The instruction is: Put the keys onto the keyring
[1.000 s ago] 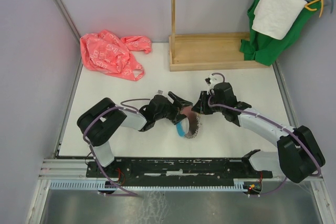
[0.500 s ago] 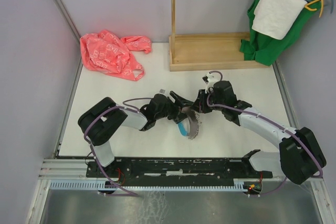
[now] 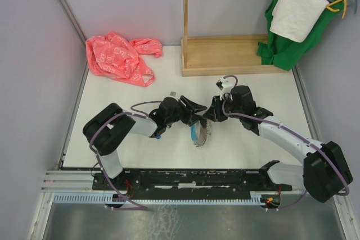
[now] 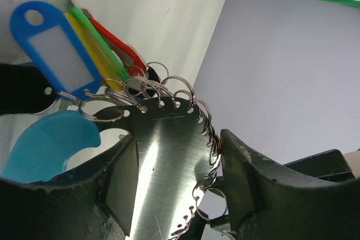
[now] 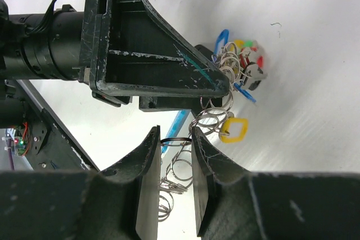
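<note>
- My left gripper point(image 3: 197, 114) is out at mid-table. In its wrist view the jaws stand apart, one on each side of the keyring point(image 4: 163, 167). The left one sits right against the shiny flat part and the right one just beside the wire loops on its rim. I cannot tell whether they are pressing on it yet.
- The keyring hangs between my two grippers, with its light-blue sleeve point(image 4: 45, 144) toward the left arm. From above I cannot tell whether its lower edge rests on the table point(image 3: 112, 133).
- The keys point(image 5: 247, 66) are bunched at one end of the keyring, their blue, yellow, green and red tags fanned together and threaded through the rim holes. I see none lying loose on the table.
- My right gripper point(image 5: 175, 135) has its jaws nearly together, pinching one of the small wire loops on the keyring's rim and carrying it from that side.
- As I read it, the threading is largely done, and the step in hand is getting a second hold on the keyring.
- The next move calls for the left jaws to come in squarely on the flat metal, clear of the loops and tags. The right pinch must not slacken until that hold is sure.
</note>
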